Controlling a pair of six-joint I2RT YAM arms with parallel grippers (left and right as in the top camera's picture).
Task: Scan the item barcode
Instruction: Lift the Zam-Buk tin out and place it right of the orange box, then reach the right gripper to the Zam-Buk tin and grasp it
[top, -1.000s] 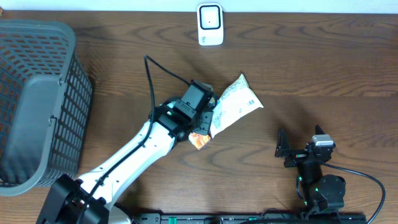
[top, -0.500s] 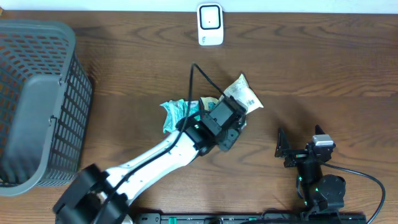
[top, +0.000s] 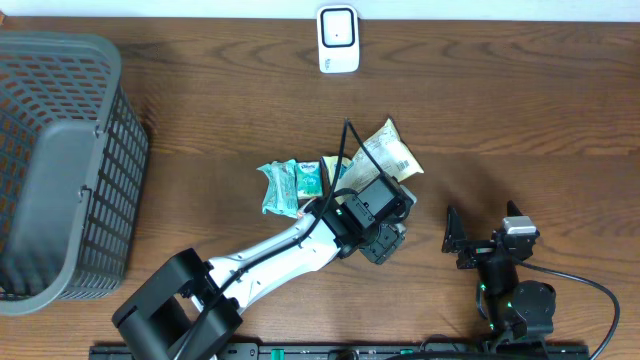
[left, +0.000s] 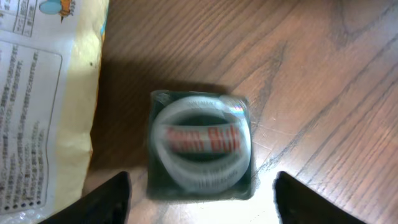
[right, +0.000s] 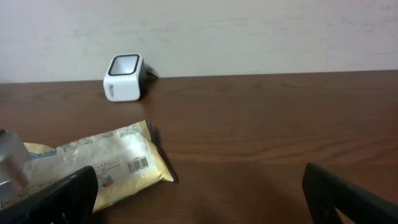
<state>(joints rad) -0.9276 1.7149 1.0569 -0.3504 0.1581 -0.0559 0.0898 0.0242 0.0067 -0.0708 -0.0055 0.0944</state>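
A small dark green square pack with a printed white ring and red lettering lies on the table just ahead of my left gripper. The dark fingertips stand wide apart on either side of it, open and apart from it. In the overhead view the left gripper covers the pack. A yellow-white snack bag lies just beyond; its barcode shows in the right wrist view. The white scanner stands at the far table edge. My right gripper rests open and empty at the front right.
A grey mesh basket fills the left side of the table. Teal packets lie left of the snack bag. The left arm's black cable arches over the bag. The scanner stands near the pale wall.
My left arm has swung right, from the bag's left side to its lower right, uncovering the teal packets. Its jaws have widened. The right arm has not moved.
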